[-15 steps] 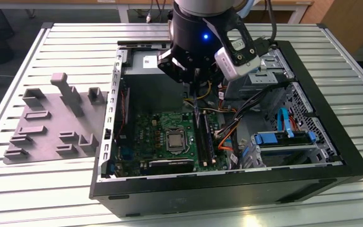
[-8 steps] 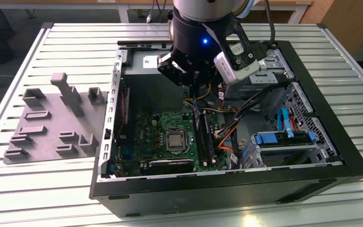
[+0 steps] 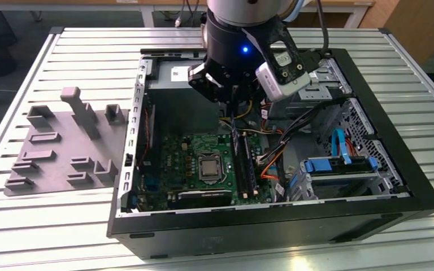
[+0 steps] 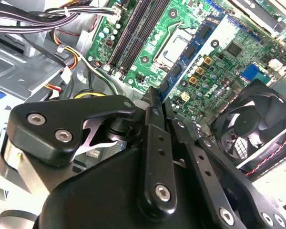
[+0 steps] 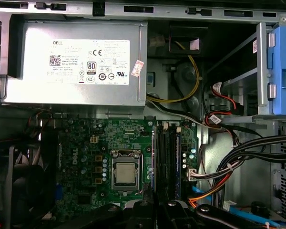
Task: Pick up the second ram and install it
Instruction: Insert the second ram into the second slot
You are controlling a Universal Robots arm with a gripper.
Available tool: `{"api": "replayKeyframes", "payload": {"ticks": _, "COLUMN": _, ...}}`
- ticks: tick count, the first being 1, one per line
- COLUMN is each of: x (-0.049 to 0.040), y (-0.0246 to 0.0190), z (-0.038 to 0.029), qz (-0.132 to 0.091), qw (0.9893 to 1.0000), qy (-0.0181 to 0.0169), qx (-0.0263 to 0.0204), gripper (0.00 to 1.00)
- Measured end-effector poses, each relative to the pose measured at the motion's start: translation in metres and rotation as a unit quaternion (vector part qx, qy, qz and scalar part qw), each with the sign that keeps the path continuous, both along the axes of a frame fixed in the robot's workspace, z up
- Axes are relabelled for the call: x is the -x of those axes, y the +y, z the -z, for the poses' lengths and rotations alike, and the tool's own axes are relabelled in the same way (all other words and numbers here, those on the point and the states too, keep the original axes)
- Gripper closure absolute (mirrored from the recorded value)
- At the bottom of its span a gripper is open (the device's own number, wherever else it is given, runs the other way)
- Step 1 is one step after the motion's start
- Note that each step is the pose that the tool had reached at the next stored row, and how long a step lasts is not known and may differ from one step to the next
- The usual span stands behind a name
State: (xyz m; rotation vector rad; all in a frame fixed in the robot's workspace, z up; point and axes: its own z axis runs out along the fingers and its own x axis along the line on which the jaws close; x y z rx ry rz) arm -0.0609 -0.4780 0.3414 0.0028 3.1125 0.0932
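The gripper [image 3: 233,107] hangs inside the open computer case [image 3: 398,186], above the motherboard [image 3: 194,164]; its jaws appear closed on the second ram [image 4: 188,55], a slim blue-edged stick extending from the fingertips in the second wrist view, over the board; the memory slots [image 5: 166,157] lie beside the processor socket [image 5: 126,172]; grey holder blocks [image 3: 59,147] rest on the worktop [image 3: 21,220].

1. Green motherboard [image 3: 202,164] with dark slots.
2. Black computer case [image 3: 277,226].
3. Grey holder blocks [image 3: 59,147].
4. Pale, ribbed desk [image 3: 21,226].
5. Blue drive brackets [image 3: 338,166].
6. Black pincer [image 4: 155,102].
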Motion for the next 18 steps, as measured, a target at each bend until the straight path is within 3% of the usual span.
{"api": "replayKeyframes", "payload": {"ticks": 6, "x": 0.0000, "y": -0.0028, "z": 0.0028, "qz": -0.002, "qw": 1.0000, "qy": 0.0006, "qx": 0.0001, "gripper": 0.86}}
{"api": "replayKeyframes", "payload": {"ticks": 14, "x": -0.0010, "y": -0.0028, "z": 0.0160, "qz": -0.002, "qw": 1.0000, "qy": 0.0013, "qx": 0.0001, "gripper": 0.86}}
{"api": "replayKeyframes", "payload": {"ticks": 18, "x": -0.0012, "y": -0.0029, "z": 0.0176, "qz": -0.001, "qw": 1.0000, "qy": 0.0013, "qx": 0.0003, "gripper": 0.86}}
